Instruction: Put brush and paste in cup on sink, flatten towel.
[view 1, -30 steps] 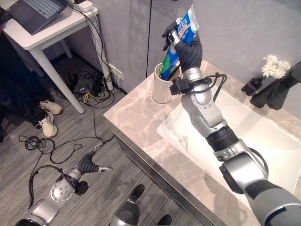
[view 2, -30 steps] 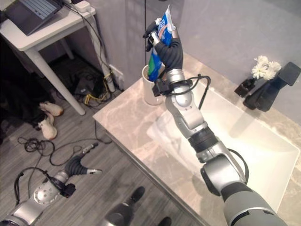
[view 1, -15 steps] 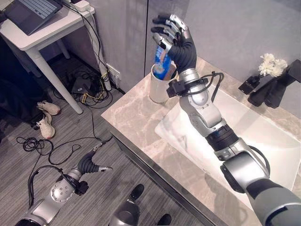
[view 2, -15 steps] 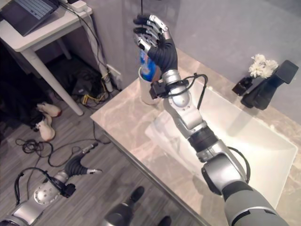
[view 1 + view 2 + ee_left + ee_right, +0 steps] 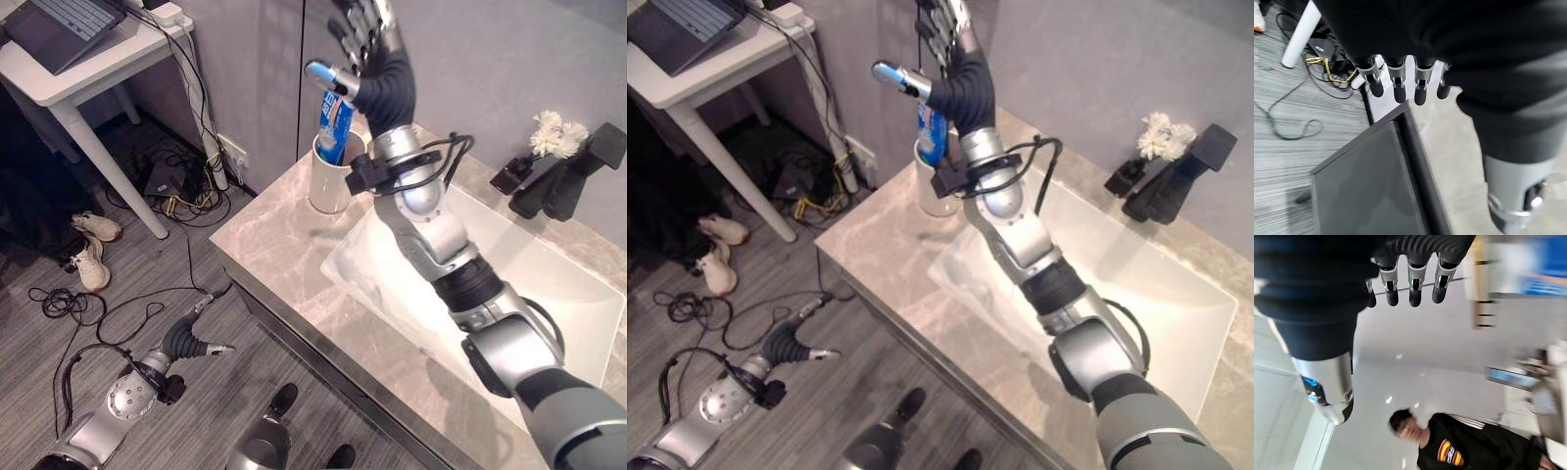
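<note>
- Paste tube [image 5: 334, 127] stands in cup [image 5: 330, 183] at sink [image 5: 549, 284] counter's 10 o'clock corner.
- R hand [image 5: 367, 39] above it, fingers spread, empty; L hand [image 5: 201, 345] relaxed, empty, beside the counter.
- Tube prob light, soft, slick; grip mid-body if reseating.

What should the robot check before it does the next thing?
1. Paste in the cup: ok, it stands in it, top sticking out.
2. Right hand free of the paste: ok, fingers straight, raised above the cup.
3. Cup steady on the counter: ok, upright beside the sink.
4. Brush in the cup: cannot tell, none is visible.
5. Towel flat: cannot tell, no towel is visible.
6. Left hand ready: ok, open, beside the counter.
</note>
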